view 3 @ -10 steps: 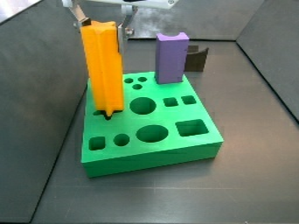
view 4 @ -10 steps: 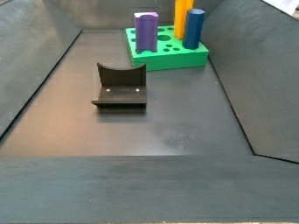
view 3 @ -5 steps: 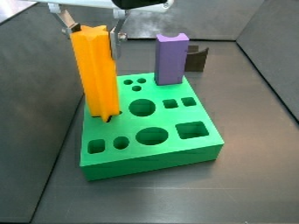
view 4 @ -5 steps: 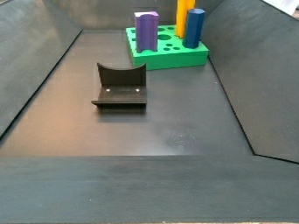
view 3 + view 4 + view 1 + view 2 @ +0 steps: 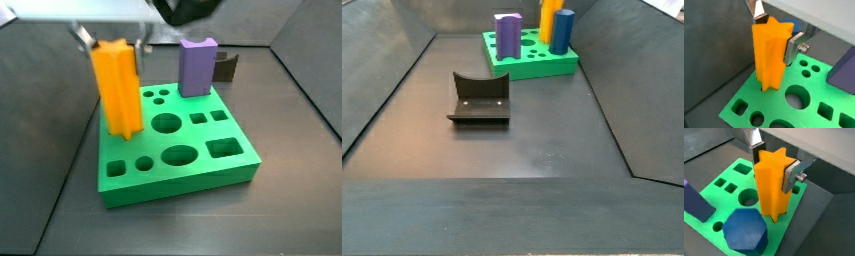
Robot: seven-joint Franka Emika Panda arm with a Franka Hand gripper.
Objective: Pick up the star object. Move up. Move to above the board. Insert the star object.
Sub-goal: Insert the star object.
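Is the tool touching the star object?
Touching. In both wrist views the tool has a finger pressed flat against each side of the star object, near its top, above the board.

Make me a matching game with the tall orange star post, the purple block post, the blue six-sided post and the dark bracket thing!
Things:
1. tall orange star-shaped prism
2. purple square peg
3. blue hexagonal peg
4. dark L-shaped fixture

Places:
A. on the floor, away from the green board
B. between the silver fingers of the gripper
C. standing in the board, seen in a wrist view and a side view
D. at the board's far edge in a side view

Pairs: 1-B, 2-D, 3-C, 4-A
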